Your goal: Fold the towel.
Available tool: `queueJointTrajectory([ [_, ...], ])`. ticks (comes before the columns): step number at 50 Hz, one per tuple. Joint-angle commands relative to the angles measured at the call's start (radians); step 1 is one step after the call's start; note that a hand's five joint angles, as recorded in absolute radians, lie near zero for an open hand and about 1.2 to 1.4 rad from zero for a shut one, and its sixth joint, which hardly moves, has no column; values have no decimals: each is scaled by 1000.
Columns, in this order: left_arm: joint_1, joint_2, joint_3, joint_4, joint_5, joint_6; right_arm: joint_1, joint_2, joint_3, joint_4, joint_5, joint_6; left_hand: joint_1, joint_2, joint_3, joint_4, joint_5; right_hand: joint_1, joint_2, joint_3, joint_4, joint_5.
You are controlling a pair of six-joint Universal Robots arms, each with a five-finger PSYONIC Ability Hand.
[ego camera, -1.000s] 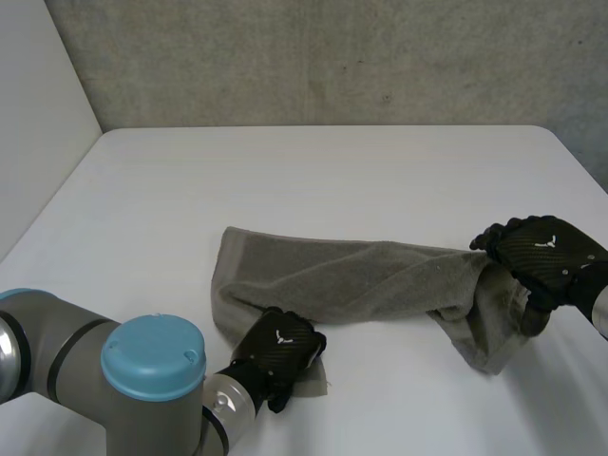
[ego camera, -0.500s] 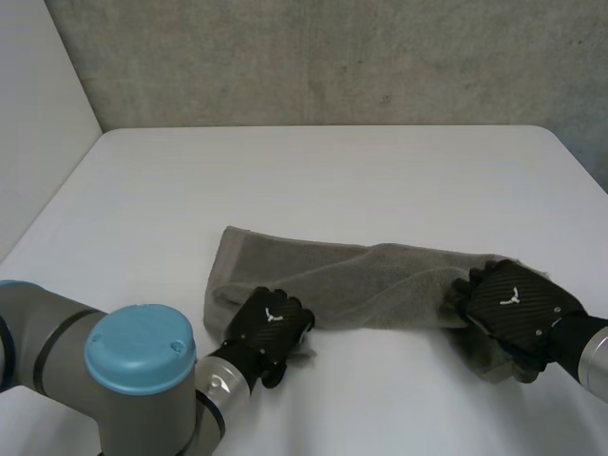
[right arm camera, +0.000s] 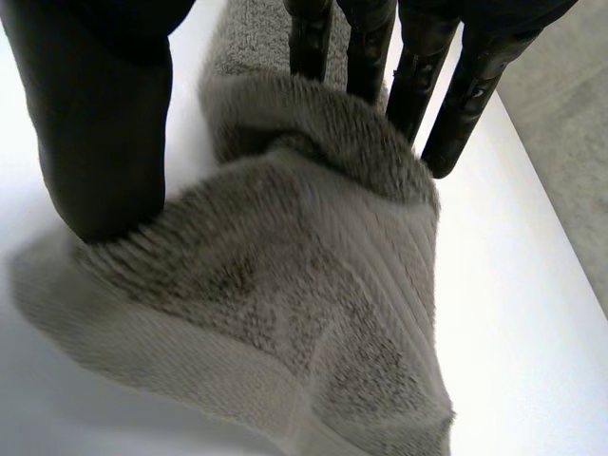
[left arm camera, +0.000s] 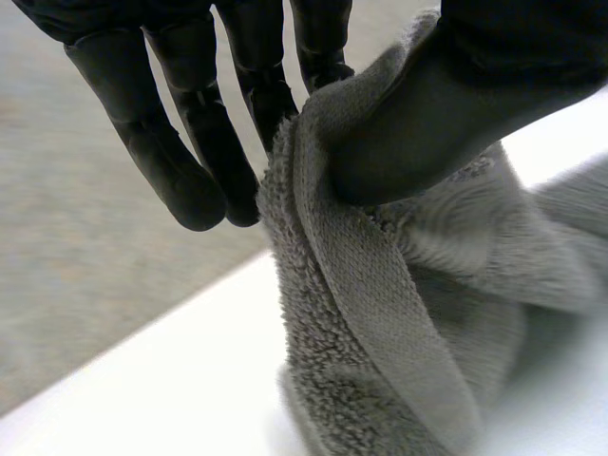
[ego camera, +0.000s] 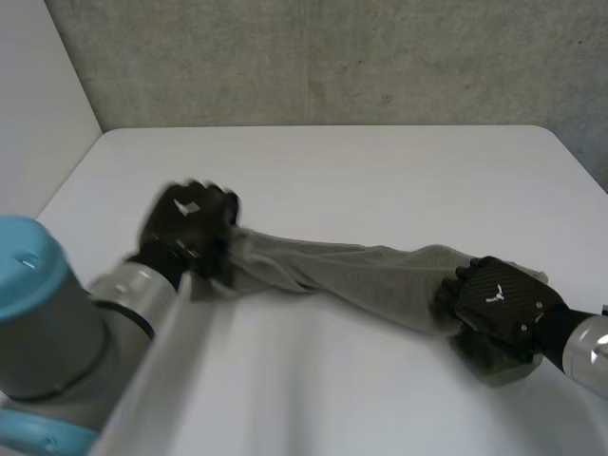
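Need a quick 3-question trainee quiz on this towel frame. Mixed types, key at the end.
1. True or false: the towel lies folded in a neat square.
2. Where does the left hand pinch the towel? A) at one end B) in the middle C) nowhere
3. Fill in: the right hand grips the towel's other ____.
Key: 1 false; 2 A; 3 end.

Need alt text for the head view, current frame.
A grey towel is stretched as a bunched band between two black robot hands above a white table. The left hand pinches one end, and the right hand grips the other end, with loose cloth hanging below it.
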Motion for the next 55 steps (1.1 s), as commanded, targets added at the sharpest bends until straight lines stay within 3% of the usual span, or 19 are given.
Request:
queueJointTrajectory([
  [1,134,55,10,2,29,-137,8,155,-109,-124,102,65,-32,-75,-145,-119,-270,48,61,49,42,28],
  [6,212,29,-12,13,91,-179,44,246,-189,-194,175,150,-32,-75,-145,-119,-270,242,255,243,236,222],
  [8,220,-2,-10,24,92,-181,71,260,-238,-211,205,185,-32,-75,-145,-119,-270,578,590,579,572,558],
  [9,225,-40,-7,33,94,-180,71,260,-238,-211,205,185,-32,-75,-145,-119,-270,579,592,581,574,559],
  [10,225,-41,-7,33,94,-180,77,264,-267,-212,218,199,-32,-75,-145,-119,-270,795,808,796,789,775],
  [11,226,-74,-1,37,92,-178,77,264,-267,-212,218,199,-32,-75,-145,-119,-270,797,810,798,791,777],
  [12,226,-74,-1,37,92,-178,83,280,-296,-212,227,219,-32,-75,-145,-119,-270,970,983,972,964,950],
  [18,269,-114,8,39,95,-176,108,318,-405,-214,238,371,-32,-75,-145,-119,-270,972,985,973,966,952],
  [20,278,-114,4,39,94,-178,116,324,-483,-214,244,525,-32,-75,-145,-119,-270,972,985,973,966,952],
  [26,277,-110,-6,45,94,-178,103,396,-609,-205,287,754,-32,-75,-145,-119,-270,972,985,973,966,952],
  [33,265,-116,-13,67,94,-176,109,532,-715,-117,394,789,-32,-75,-145,-119,-270,972,985,973,966,952],
  [34,263,-117,-13,68,94,-176,117,565,-741,-79,412,779,-32,-75,-145,-119,-270,653,666,655,647,633],
  [35,263,-117,-13,68,94,-176,117,565,-741,-79,413,779,-32,-75,-145,-119,-270,650,663,651,644,630],
  [36,262,-122,-13,68,94,-176,123,591,-764,-42,428,763,-32,-75,-145,-119,-270,112,125,114,106,92],
  [37,262,-122,-13,68,94,-176,131,605,-776,-16,439,750,-32,-75,-145,-119,-270,-181,-168,-179,-187,-201],
  [43,262,-129,-15,68,94,-176,139,591,-757,13,434,728,-32,-75,-145,-119,-270,-250,-237,-248,-256,-270],
  [55,262,-128,-33,96,94,-173,142,162,-417,-53,431,725,-32,-75,-145,-119,-270,-250,-237,-248,-256,-270],
])
